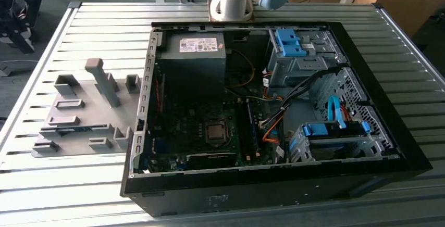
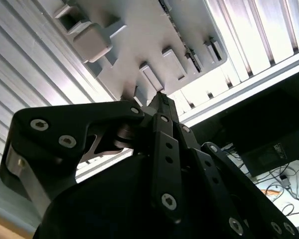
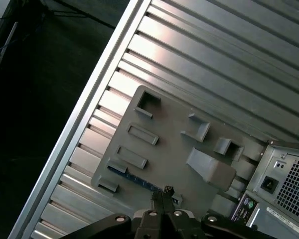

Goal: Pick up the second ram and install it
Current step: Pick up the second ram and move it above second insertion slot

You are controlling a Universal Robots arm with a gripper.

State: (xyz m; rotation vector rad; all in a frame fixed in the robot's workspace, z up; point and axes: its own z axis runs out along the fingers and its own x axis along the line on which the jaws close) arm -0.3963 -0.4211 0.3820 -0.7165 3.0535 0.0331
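In the first wrist view you see the slim green-blue circuit-board ram stick (image 3: 134, 178) lying in a groove of the grey plastic fixture plate (image 3: 174, 124). Its long axis parallels one plate edge. One end points toward the ribbed aluminium table's rim (image 3: 87, 107), and the other lies just beside the black gripper (image 3: 162, 193). The claw's fingers are pressed together, pinching nothing. In the exterior view, the plate (image 1: 83, 96) sits at the frame's left.
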